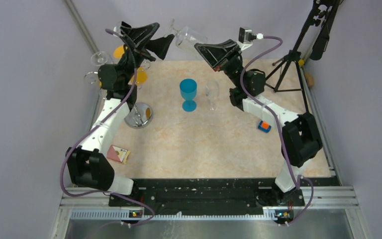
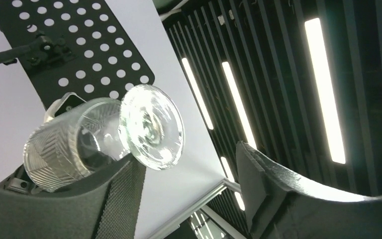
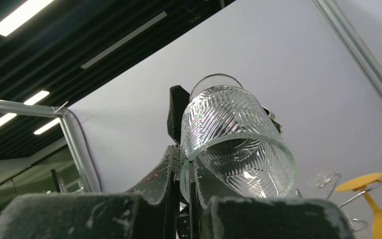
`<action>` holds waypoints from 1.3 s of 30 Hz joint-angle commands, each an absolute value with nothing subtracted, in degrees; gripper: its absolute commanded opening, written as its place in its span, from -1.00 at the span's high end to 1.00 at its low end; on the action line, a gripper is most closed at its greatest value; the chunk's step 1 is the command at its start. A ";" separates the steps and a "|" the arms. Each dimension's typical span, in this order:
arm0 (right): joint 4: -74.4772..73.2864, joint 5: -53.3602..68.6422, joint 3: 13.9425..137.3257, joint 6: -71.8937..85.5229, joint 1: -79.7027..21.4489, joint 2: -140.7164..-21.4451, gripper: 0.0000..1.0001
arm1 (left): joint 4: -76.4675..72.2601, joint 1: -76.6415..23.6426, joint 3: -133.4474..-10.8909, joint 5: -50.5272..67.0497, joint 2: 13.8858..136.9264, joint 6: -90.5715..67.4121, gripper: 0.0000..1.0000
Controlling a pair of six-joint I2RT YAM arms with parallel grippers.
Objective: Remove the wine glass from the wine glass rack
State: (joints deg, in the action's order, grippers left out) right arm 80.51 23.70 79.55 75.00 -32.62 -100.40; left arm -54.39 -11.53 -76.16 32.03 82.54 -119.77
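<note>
The wine glass (image 1: 190, 36), clear with a cut pattern, lies tilted in the air at the back of the table, clear of the rack. My right gripper (image 1: 199, 46) is shut on its rim; in the right wrist view the bowl (image 3: 234, 144) has its wall pinched between the fingers of the gripper (image 3: 185, 164). My left gripper (image 1: 165, 31) is open beside the glass's foot; its wrist view shows the foot (image 2: 151, 127) just above the left finger (image 2: 122, 194), jaws wide apart. The chrome rack (image 1: 138, 115) stands at the left behind the left arm.
Two orange glasses (image 1: 120, 51) and two clear glasses (image 1: 98, 59) hang on the rack. A blue goblet (image 1: 188, 94) and a clear glass (image 1: 212, 94) stand mid-table. A small orange and blue object (image 1: 264, 126), a card box (image 1: 118, 154) and a black tripod (image 1: 291, 64) are nearby.
</note>
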 commanded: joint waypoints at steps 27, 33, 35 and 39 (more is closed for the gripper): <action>4.27 -25.55 68.07 23.24 -34.53 -74.51 1.00 | -4.83 -6.70 -88.46 44.94 76.44 -78.94 -0.93; -6.60 -29.77 69.34 22.33 -34.63 -75.32 1.00 | 3.47 -5.82 -93.04 44.22 76.71 -72.02 -0.92; -8.99 -30.31 69.52 22.06 -34.63 -75.95 1.00 | 5.57 -5.80 -94.74 44.25 77.10 -70.07 -0.92; -13.92 -26.90 71.31 22.41 -34.63 -78.94 1.00 | 6.41 -5.63 -95.54 44.69 77.41 -69.21 -0.91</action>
State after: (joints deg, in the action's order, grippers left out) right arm -10.92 -27.00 65.80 23.64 -34.02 -77.87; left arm 4.82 -6.02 -92.97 44.12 77.41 -73.17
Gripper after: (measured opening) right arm 0.045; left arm 0.959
